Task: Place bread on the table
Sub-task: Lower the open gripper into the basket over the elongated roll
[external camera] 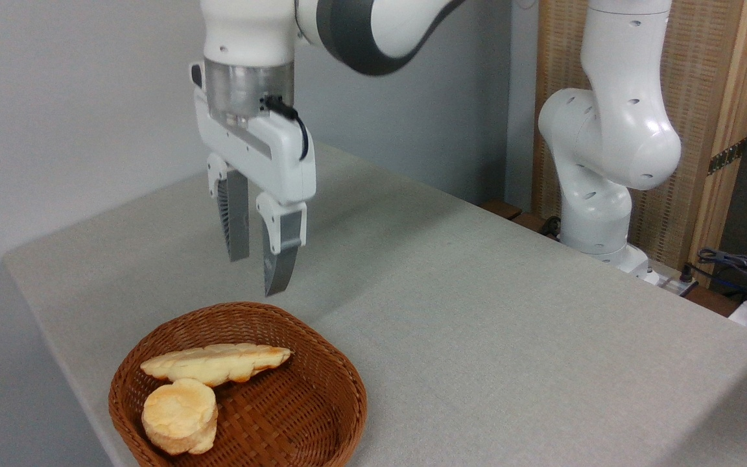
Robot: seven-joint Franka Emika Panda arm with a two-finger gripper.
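- Gripper (260, 272): jaws fully open, empty, hovering at 12 o'clock above the basket (321, 370).
- Step: approach; next, descend onto the leaf-shaped loaf (218, 363) or the bun (179, 415), both in the basket.

A brown wicker basket (296, 415) (near corner), cables (736, 266) at far right.

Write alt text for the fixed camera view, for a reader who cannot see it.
A white robot arm's gripper hangs open and empty above a brown wicker basket holding two pieces of bread: a long braided loaf and a round bun. The basket sits near the front left corner of a grey-beige table.
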